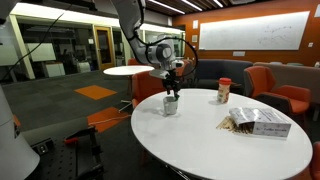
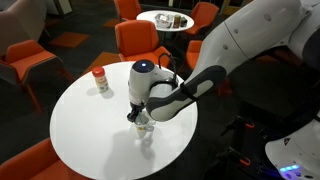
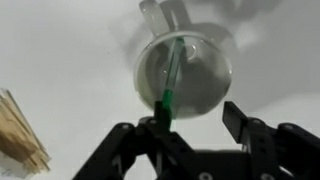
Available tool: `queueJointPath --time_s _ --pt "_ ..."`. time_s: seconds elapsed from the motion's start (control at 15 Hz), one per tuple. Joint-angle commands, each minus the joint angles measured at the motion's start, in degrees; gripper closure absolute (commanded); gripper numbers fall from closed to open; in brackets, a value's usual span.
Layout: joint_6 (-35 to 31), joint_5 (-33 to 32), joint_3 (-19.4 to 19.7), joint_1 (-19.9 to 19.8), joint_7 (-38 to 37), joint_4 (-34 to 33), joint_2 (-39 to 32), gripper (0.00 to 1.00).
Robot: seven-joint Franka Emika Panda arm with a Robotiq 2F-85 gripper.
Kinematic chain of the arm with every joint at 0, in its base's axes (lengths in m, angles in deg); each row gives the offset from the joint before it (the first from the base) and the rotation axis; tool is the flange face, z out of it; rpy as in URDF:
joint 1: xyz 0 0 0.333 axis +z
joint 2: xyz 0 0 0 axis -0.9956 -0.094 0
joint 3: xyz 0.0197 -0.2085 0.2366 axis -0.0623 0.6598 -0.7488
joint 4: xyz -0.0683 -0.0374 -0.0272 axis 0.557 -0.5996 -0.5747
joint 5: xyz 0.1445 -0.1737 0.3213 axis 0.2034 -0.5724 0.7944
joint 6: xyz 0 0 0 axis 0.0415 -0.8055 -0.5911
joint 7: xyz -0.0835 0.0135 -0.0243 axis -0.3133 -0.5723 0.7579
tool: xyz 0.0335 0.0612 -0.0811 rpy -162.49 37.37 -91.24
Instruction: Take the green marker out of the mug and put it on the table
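The mug (image 3: 190,70) is seen from above in the wrist view. It is stood upright on the white table (image 3: 70,60). Its handle (image 3: 153,12) is seen at 11 o'clock on the rim. The green marker (image 3: 172,75) is kept inside the mug. It is leaned to one side, so that its green end is poked over the rim at 7 o'clock.

The gripper (image 3: 197,125) is seen at 6 o'clock from the mug, low in the wrist view. Its two black fingers (image 3: 150,140) are spread wide apart, and nothing is pinched between them. The green end of the marker is found just beside one finger. Whether the two are touching cannot be told.

In an exterior view, the gripper (image 1: 172,90) is hung right over the mug (image 1: 171,104) and is pointed down. A jar with a red lid (image 1: 224,90) is stood at 2 o'clock from the mug, well apart from it. A flat box (image 1: 260,122) is laid on the table at 4 o'clock from the mug. A smaller round table (image 1: 130,70) is seen far behind, at 10 o'clock. Orange chairs (image 1: 275,85) are placed around the big table.
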Motion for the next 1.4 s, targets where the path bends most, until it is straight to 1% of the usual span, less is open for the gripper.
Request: queueJointPath --time_s 0.0,0.07,0.13,0.2,0.27,0.4,0.47,0.53,0.67,0.8,0.87,0.93,1.07,1.2,1.33 --pt "4.0 2.5 1.0 1.7 -1.1 -4.2 -2.0 0.45" --pt "4.1 3.0 0.9 1.7 -1.0 -4.6 -2.3 0.43" --pt "4.1 3.3 1.1 1.9 -1.1 -4.7 -2.4 0.46" --pt "4.1 3.6 1.0 1.7 -1.0 -4.4 -2.0 0.44" --pt "3.6 3.9 0.9 1.7 -1.1 -3.8 -1.5 0.46" --pt "3.0 4.8 0.8 1.4 -1.2 -2.6 -0.5 0.42" --pt "2.7 5.1 0.8 1.4 -1.1 -2.2 -0.1 0.43" --pt "2.7 5.3 0.9 1.4 -1.1 -2.0 0.0 0.42" --pt "2.9 6.0 0.4 1.1 -0.9 -1.8 0.1 0.45" --pt "2.7 6.6 0.7 1.1 -1.4 -1.1 0.3 0.51" --pt "2.6 7.0 0.9 1.1 -1.8 -0.7 0.4 0.52" --pt "1.9 7.4 1.3 1.2 -2.4 0.1 0.7 0.59" --pt "1.5 7.4 2.2 1.6 -3.8 1.0 0.9 0.57" --pt "1.6 7.4 2.4 1.4 -4.2 1.3 0.7 0.50" --pt "1.9 7.3 2.7 1.4 -4.4 0.8 -0.1 0.47"
